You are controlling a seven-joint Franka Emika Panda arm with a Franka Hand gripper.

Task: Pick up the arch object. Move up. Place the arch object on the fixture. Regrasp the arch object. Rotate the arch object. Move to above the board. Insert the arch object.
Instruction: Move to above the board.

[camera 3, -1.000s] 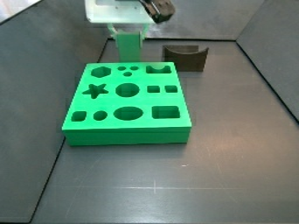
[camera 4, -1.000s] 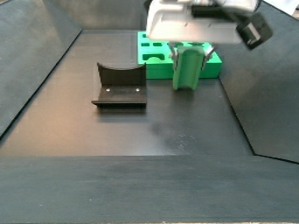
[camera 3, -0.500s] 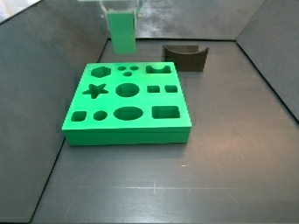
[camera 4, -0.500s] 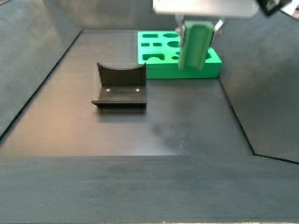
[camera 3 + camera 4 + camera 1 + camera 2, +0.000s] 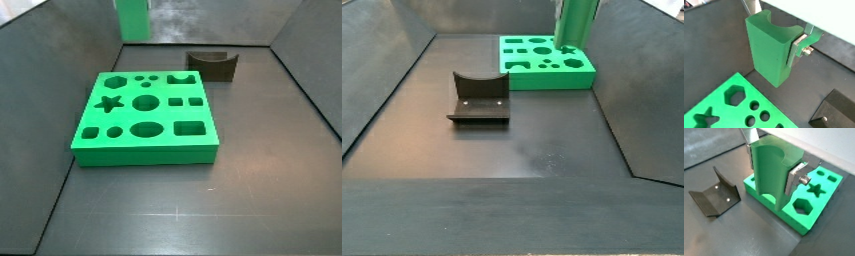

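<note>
Dark grey matte floor (image 5: 201, 210), faintly scuffed, enclosed by dark slanted walls (image 5: 382, 80). Lighting even, soft reflections.

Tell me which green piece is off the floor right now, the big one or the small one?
The small one: the arch object, clamped between the gripper fingers, hangs in the air. The board, the large slab with cutouts, lies flat on the floor.

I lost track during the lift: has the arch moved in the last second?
Yes. In both side views the arch has risen well above the board, held between the tool fingers; the fixture is empty.
</note>
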